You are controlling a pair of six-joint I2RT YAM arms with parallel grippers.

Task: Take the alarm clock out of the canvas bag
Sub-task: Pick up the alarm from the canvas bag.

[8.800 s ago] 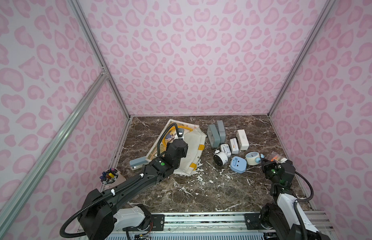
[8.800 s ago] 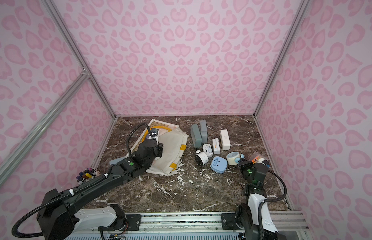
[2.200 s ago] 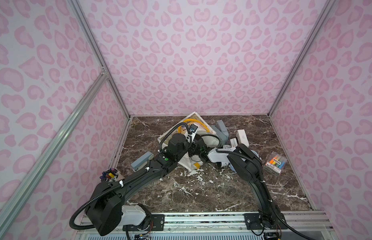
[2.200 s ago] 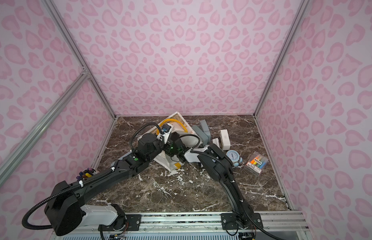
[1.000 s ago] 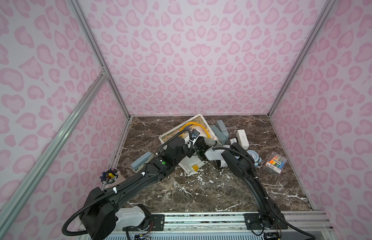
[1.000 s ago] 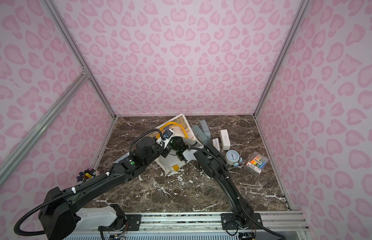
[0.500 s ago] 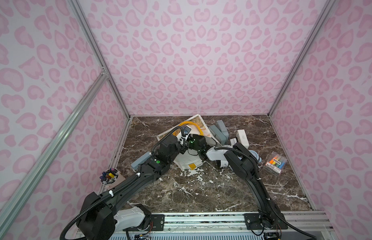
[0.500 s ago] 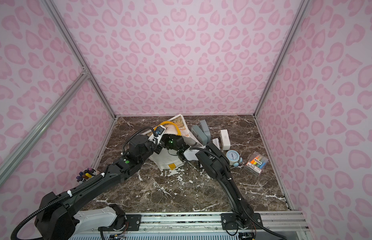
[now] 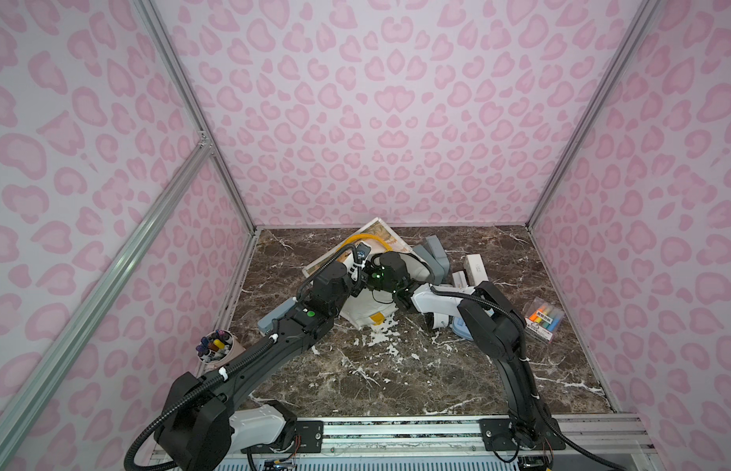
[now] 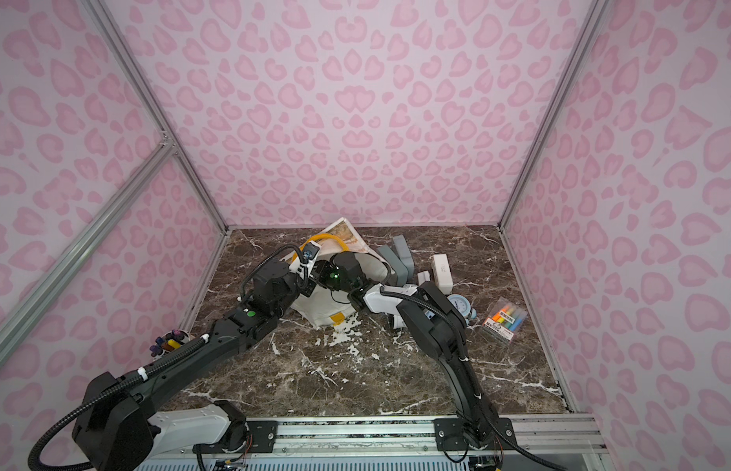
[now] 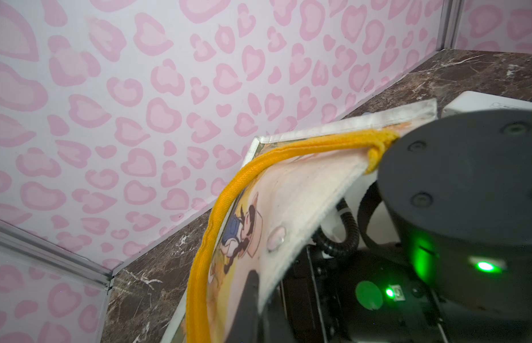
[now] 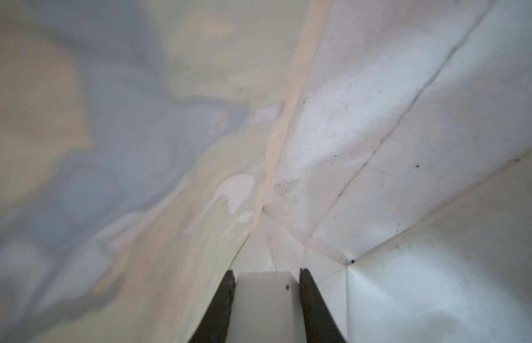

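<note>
At rear of worktop (image 9: 396,387), left of centre: canvas bag (image 9: 368,312), mouth raised and tilted. Left gripper (image 11: 256,280) clamped tight on bag rim, beside yellow handle (image 11: 217,208), holds printed panel up. Right gripper (image 12: 266,274) deep inside bag, fabric all round it. Its fingers (image 12: 226,297) stand part open, pressing both sides of white block (image 12: 264,300). Block's identity unclear.

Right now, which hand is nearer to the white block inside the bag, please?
Right. The right hand is inside the bag, closed on the white block; the left hand pinches the bag's rim.
</note>
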